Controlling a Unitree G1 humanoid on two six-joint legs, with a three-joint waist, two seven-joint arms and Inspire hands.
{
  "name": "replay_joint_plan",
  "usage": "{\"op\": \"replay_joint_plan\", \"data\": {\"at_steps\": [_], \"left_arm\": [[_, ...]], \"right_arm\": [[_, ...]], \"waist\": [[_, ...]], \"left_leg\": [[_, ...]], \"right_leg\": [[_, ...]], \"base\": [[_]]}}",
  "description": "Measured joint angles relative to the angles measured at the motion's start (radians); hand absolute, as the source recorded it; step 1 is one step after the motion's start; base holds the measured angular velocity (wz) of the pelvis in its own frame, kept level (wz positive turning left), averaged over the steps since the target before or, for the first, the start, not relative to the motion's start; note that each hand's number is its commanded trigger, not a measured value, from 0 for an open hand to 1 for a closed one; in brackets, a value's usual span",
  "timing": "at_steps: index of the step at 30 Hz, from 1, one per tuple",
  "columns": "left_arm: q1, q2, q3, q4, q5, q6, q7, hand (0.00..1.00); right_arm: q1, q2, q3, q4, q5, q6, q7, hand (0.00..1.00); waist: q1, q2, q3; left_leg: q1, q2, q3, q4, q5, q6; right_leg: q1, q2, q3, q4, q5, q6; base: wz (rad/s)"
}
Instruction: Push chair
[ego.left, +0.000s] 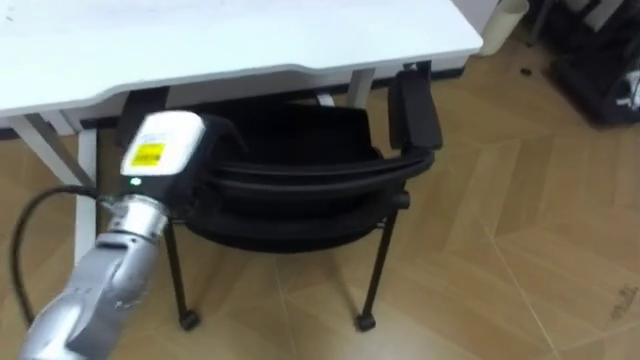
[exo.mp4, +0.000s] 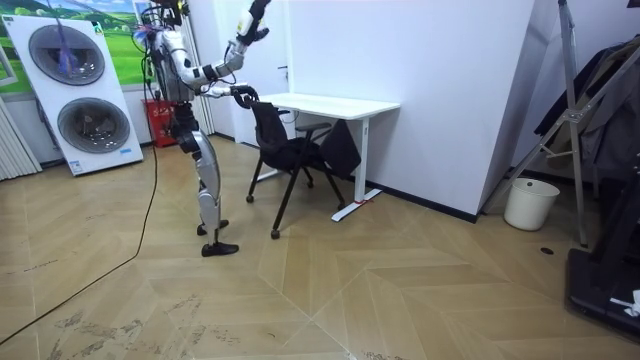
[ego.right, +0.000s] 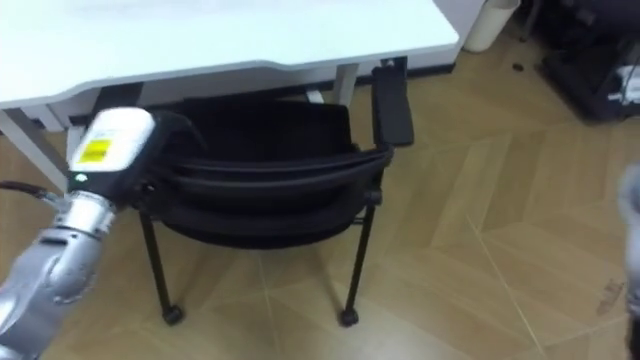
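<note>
A lab room is posing as a home: stacked washing machines (exo.mp4: 82, 100) are standing at the upper left, a white surface (exo.mp4: 330, 103) is sitting mid-frame, a tripod (exo.mp4: 572, 110) is standing at the right.

Your two eye views look steeply down from the robot's head, close over the chair (ego.left: 300, 180) and the tabletop (ego.left: 250, 40) edge at the frame's top. Your room view stands well off, seeing the robot side-on, and shares that chair and tabletop.
</note>
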Motion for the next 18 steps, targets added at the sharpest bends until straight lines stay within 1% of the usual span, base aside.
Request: {"op": "replay_joint_plan", "data": {"at_steps": [1, 2, 3, 4, 5, 6, 7, 8, 9, 10, 11, 12, 13, 14, 15, 16, 17, 18], "left_arm": [[0.019, 0.003, 0.049, -0.017, -0.043, 0.003, 0.02, 0.0], [0.023, 0.003, 0.073, -0.021, -0.068, 0.014, 0.041, 0.0], [0.027, 0.003, 0.084, -0.021, -0.079, 0.019, 0.05, 0.0], [0.055, 0.002, 0.115, -0.024, -0.113, 0.023, 0.076, 0.0], [0.088, -0.002, 0.157, -0.059, -0.173, 0.023, 0.115, 0.0], [0.099, -0.006, 0.18, -0.09, -0.209, 0.023, 0.143, 0.0], [0.11, -0.011, 0.231, -0.162, -0.296, 0.019, 0.219, 0.0], [0.12, -0.019, 0.3, -0.239, -0.37, -0.001, 0.283, 0.0], [0.126, -0.025, 0.331, -0.267, -0.408, -0.017, 0.316, 0.0], [0.15, -0.039, 0.378, -0.285, -0.469, -0.051, 0.373, 0.0], [0.179, -0.067, 0.426, -0.289, -0.534, -0.061, 0.412, 0.0], [0.192, -0.082, 0.441, -0.288, -0.563, -0.061, 0.426, 0.0], [0.225, -0.109, 0.456, -0.278, -0.609, -0.053, 0.453, 0.0], [0.253, -0.144, 0.463, -0.26, -0.657, -0.033, 0.477, 0.0], [0.263, -0.161, 0.467, -0.246, -0.677, -0.021, 0.487, 0.0], [0.281, -0.188, 0.467, -0.211, -0.708, 0.005, 0.504, 0.0], [0.298, -0.208, 0.461, -0.177, -0.738, 0.022, 0.517, 0.0], [0.305, -0.213, 0.451, -0.162, -0.755, 0.027, 0.524, 0.0]], "right_arm": [[0.008, 0.0, -0.029, -0.001, 0.033, 0.002, -0.034, 0.0], [0.008, 0.0, -0.048, -0.001, 0.066, 0.002, -0.065, 0.0], [0.009, 0.0, -0.052, -0.002, 0.083, 0.002, -0.079, 0.0], [0.022, 0.0, -0.056, -0.007, 0.114, 0.001, -0.098, 0.0], [0.051, 0.0, -0.067, -0.014, 0.149, 0.001, -0.109, 0.0], [0.067, 0.0, -0.072, -0.015, 0.17, 0.001, -0.111, 0.0], [0.098, 0.0, -0.078, -0.015, 0.234, 0.001, -0.113, 0.0], [0.132, 0.0, -0.079, -0.017, 0.308, 0.001, -0.111, 0.0], [0.153, 0.0, -0.081, -0.021, 0.343, 0.001, -0.109, 0.0], [0.195, 0.0, -0.083, -0.026, 0.409, -0.002, -0.105, 0.0], [0.247, 0.006, -0.085, -0.027, 0.498, -0.013, -0.096, 0.0], [0.275, 0.015, -0.089, -0.022, 0.54, -0.017, -0.092, 0.0], [0.325, 0.045, -0.1, 0.004, 0.6, -0.016, -0.092, 0.0], [0.361, 0.087, -0.116, 0.046, 0.663, -0.01, -0.089, 0.0], [0.379, 0.107, -0.12, 0.061, 0.699, -0.002, -0.089, 0.0], [0.414, 0.147, -0.114, 0.088, 0.772, 0.022, -0.085, 0.0], [0.44, 0.184, -0.11, 0.104, 0.853, 0.036, -0.07, 0.0], [0.448, 0.2, -0.105, 0.115, 0.896, 0.038, -0.063, 0.0]], "waist": [[-0.012, 0.003, -0.0015], [-0.02, 0.009, -0.0052], [-0.024, 0.013, -0.0076], [-0.031, 0.018, -0.0134], [-0.038, 0.02, -0.0168], [-0.039, 0.019, -0.0173], [-0.042, 0.018, -0.0209], [-0.048, 0.017, -0.0295], [-0.052, 0.017, -0.0331], [-0.059, 0.021, -0.0389], [-0.069, 0.021, -0.0447], [-0.072, 0.027, -0.0447], [-0.076, 0.03, -0.0448], [-0.082, 0.031, -0.041], [-0.084, 0.03, -0.0405], [-0.085, 0.028, -0.0355], [-0.085, 0.03, -0.0263], [-0.085, 0.033, -0.0214]], "left_leg": [[-0.002, 0.0, -0.011, -0.009, 0.002, -0.006], [-0.001, 0.0, -0.018, -0.022, 0.007, -0.014], [0.001, 0.0, -0.019, -0.027, 0.008, -0.015], [0.01, 0.0, -0.019, -0.039, 0.01, -0.019], [0.019, -0.001, -0.013, -0.05, 0.012, -0.021], [0.027, -0.001, -0.011, -0.058, 0.014, -0.022], [0.049, -0.003, -0.01, -0.074, 0.015, -0.024], [0.083, -0.009, -0.003, -0.099, 0.018, -0.027], [0.106, -0.015, -0.002, -0.114, 0.019, -0.027], [0.158, -0.027, 0.009, -0.15, 0.021, -0.027], [0.203, -0.039, 0.019, -0.18, 0.021, -0.027], [0.227, -0.043, 0.018, -0.187, 0.02, -0.027], [0.262, -0.05, 0.018, -0.202, 0.017, -0.028], [0.274, -0.053, 0.017, -0.2, 0.015, -0.029], [0.275, -0.054, 0.016, -0.199, 0.014, -0.029], [0.274, -0.054, 0.019, -0.197, 0.012, -0.03], [0.27, -0.053, 0.024, -0.197, 0.012, -0.031], [0.269, -0.052, 0.024, -0.197, 0.012, -0.031]], "right_leg": [[0.0, 0.003, -0.006, -0.003, -0.005, -0.008], [-0.002, 0.004, -0.013, -0.004, -0.007, -0.011], [-0.002, 0.005, -0.013, -0.005, -0.007, -0.011], [0.001, 0.006, -0.013, -0.005, -0.008, -0.011], [0.004, 0.007, -0.012, -0.005, -0.009, -0.01], [0.007, 0.007, -0.01, -0.005, -0.009, -0.01], [0.021, 0.006, -0.009, -0.004, -0.013, -0.009], [0.041, 0.004, -0.002, -0.004, -0.02, -0.007], [0.056, 0.0, 0.001, -0.004, -0.027, -0.006], [0.089, -0.008, 0.007, -0.004, -0.047, -0.005], [0.124, -0.017, 0.008, -0.004, -0.068, -0.006], [0.141, -0.019, 0.005, -0.004, -0.076, -0.003], [0.162, -0.027, 0.006, 0.003, -0.103, 0.004], [0.168, -0.032, 0.005, 0.017, -0.116, 0.006], [0.166, -0.033, 0.006, 0.022, -0.121, 0.007], [0.15, -0.035, 0.009, 0.041, -0.126, 0.004], [0.139, -0.035, 0.013, 0.048, -0.126, 0.003], [0.138, -0.034, 0.013, 0.048, -0.126, 0.002]], "base": [[0.13], [0.14], [0.07], [0.0], [-0.04], [-0.05], [-0.11], [-0.1], [-0.14], [-0.11], [-0.05], [0.0], [0.07], [0.05], [0.0], [-0.08], [-0.11], [-0.05]]}}
